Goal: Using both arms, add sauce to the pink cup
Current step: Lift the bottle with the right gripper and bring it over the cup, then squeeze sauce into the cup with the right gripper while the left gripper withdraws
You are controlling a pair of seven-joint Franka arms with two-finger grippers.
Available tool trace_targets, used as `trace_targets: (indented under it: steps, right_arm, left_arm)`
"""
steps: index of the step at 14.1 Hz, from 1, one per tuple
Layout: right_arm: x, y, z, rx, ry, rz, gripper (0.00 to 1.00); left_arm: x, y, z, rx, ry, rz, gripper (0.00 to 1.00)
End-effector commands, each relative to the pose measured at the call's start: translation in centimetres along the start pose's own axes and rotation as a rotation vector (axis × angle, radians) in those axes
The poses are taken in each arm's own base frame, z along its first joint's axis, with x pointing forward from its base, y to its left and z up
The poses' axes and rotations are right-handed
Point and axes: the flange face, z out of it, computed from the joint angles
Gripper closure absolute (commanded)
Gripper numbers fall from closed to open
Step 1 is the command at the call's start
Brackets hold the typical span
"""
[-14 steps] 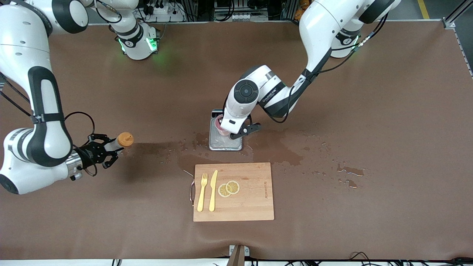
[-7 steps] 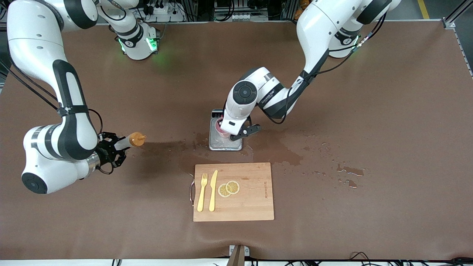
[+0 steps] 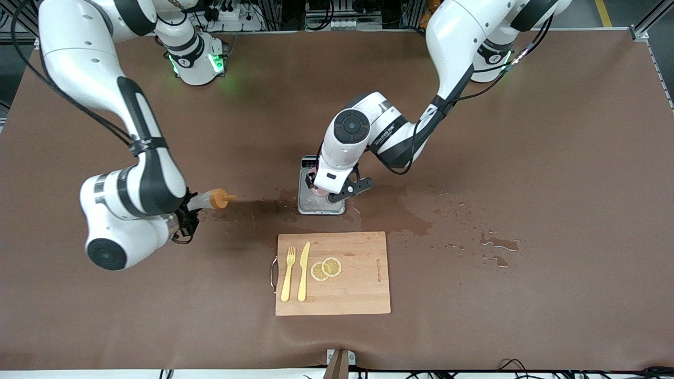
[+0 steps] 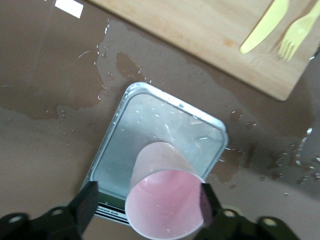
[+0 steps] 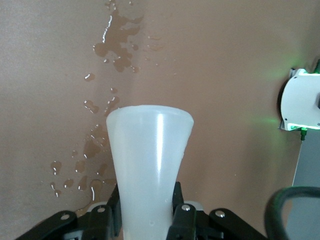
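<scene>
Scale (image 3: 321, 202) anchors the front view: my left pincer (image 3: 324, 185) hovers over it, my right pincer (image 3: 190, 210) holds the sauce (image 3: 213, 199) toward the right arm's end. Left wrist: fingers (image 4: 89, 206) spread apart, flanking the pink cup (image 4: 165, 192) on the scale. Right wrist: sauce clenched.

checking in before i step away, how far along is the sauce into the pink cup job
Done: the pink cup stands on the grey scale, the left gripper open around it. In hand: the right gripper is shut on the sauce bottle, held level above the wet table, nozzle pointing toward the cup. Left: bring the bottle over the cup, tip and squeeze. No sauce shows in the cup.
</scene>
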Motion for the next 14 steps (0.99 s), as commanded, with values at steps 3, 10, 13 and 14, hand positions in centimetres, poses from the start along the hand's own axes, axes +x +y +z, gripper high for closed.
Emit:
trace_targets:
  steps: [3, 10, 13, 14]
  right_arm:
    - [-4.6, 3.8, -2.6, -0.014, 0.106, 0.124, 0.68]
    - [-13.7, 6.9, -2.7, 0.025, 0.274, 0.271, 0.70]
    - [-16.8, 8.0, -1.7, 0.032, 0.376, 0.305, 0.71]
    - [-17.7, 8.2, -1.6, 0.049, 0.406, 0.319, 0.71]
  left_arm:
    - [2.2, -1.6, -6.0, 0.039, 0.051, 0.005, 0.00]
    - [11.4, -9.2, -13.1, 0.178, -0.002, 0.225, 0.00]
    - [15.8, -12.7, -17.3, 0.150, 0.026, 0.290, 0.00]
    - [16.8, -14.1, -18.3, 0.150, 0.031, 0.324, 0.00]
